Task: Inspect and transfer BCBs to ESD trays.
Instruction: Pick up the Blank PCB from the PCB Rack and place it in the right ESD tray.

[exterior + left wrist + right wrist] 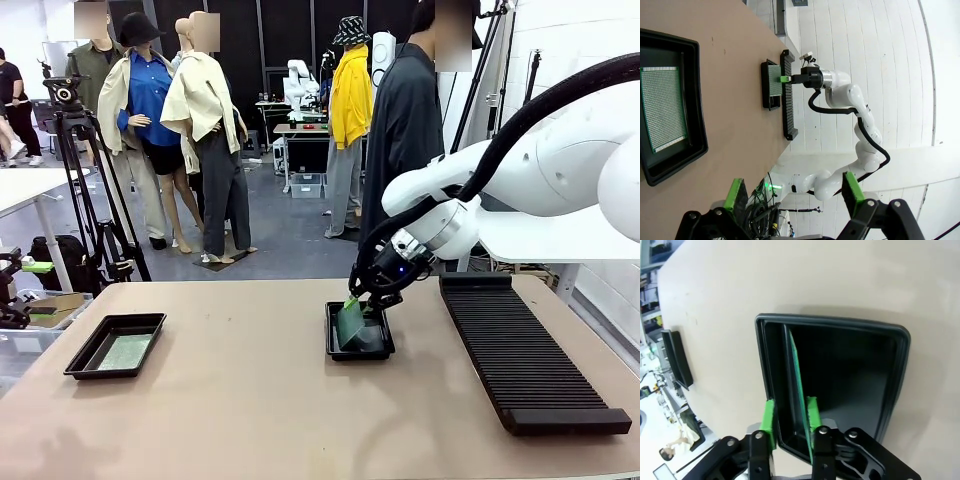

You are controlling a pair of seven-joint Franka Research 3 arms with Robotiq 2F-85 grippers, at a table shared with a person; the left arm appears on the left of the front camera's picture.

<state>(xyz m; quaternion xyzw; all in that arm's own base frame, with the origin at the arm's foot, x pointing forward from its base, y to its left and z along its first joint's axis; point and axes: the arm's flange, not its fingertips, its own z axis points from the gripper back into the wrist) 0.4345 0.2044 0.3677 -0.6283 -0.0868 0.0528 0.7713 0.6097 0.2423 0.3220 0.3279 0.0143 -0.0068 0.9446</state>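
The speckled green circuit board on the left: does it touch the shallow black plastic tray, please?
Touching: left wrist view shows the green circuit board lying flat in the black plastic tray.

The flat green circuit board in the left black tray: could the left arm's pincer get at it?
Probably yes: the flat green circuit board lies uncovered in its shallow black plastic tray, and the left pincer hangs open with nothing between.

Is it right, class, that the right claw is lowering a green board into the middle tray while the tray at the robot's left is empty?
Not quite. The left tray is not empty: a green board already lies flat in it, as the left wrist view shows. The rest stands: the right claw has a second green board on edge in the middle tray.
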